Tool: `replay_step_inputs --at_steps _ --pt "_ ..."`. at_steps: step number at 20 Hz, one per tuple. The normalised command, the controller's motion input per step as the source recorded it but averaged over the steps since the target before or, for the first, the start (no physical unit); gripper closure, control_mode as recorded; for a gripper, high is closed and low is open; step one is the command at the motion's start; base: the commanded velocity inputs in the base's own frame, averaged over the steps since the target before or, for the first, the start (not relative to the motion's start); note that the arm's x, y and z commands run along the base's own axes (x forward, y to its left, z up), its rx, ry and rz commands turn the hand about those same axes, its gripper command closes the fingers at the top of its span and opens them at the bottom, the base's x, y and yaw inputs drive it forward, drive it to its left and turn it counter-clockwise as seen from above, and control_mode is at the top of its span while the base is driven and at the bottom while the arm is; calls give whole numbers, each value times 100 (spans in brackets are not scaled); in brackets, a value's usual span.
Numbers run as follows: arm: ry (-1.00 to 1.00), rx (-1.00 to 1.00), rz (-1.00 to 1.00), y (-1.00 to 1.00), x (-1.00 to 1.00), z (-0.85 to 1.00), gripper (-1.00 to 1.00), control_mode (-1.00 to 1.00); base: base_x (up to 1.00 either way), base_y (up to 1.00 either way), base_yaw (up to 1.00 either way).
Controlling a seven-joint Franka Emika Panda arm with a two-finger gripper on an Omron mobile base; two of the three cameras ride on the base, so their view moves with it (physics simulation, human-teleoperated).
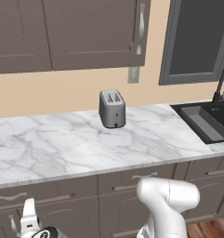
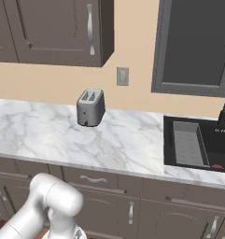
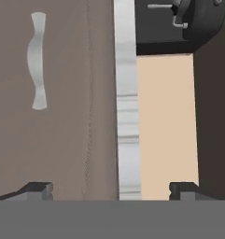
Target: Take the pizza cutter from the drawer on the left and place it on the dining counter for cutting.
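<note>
Gripper (image 3: 111, 190): jaws spread wide, nothing between them, touching nothing. Drawer (image 3: 72, 140): grey-brown front, shut, facing my hand camera, which is rolled on its side, so the front runs up the left of that view. Drawer handle (image 3: 37, 60): a curved silver bar, well ahead of the fingertips (image 3: 40, 188) and off towards the left one, not in line with the gap. Worktop (image 3: 125, 93): its marble edge is the pale strip beside the drawer front, with the beige wall (image 3: 165, 121) beyond it. Cutter: I judge it lies inside this shut drawer, so opening the drawer is the step in hand. To do it well, I would slide the hand sideways until the bar sits midway between the jaws. The roll already sets them across the bar's thin width, so I would keep it. I would then go straight in until both fingers pass the bar at its middle bow, close firmly, and pull square to the front so the drawer does not bind. Risk: closing off-centre would pinch one end of the bar and let it slip. From the base cameras: arm (image 1: 167, 197), bent low in front of the cabinets. Toaster (image 1: 112, 108): upright on the worktop, well away from the work. Sink (image 1: 211, 121): dark, set in at the right end. Cupboard doors (image 1: 92, 32): shut, above.
</note>
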Motion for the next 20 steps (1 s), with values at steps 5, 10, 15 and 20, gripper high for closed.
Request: replay_step_inputs --at_steps 5,10,15,20 --pt "-1 0 2 20 27 -10 -100 -100 0 0 0" --pt "0 0 3 29 25 -20 -100 -100 0 0 0" --pt "0 0 2 29 10 -21 -100 -100 0 0 0" --pt "0 0 1 32 6 -22 -100 -100 0 0 0"
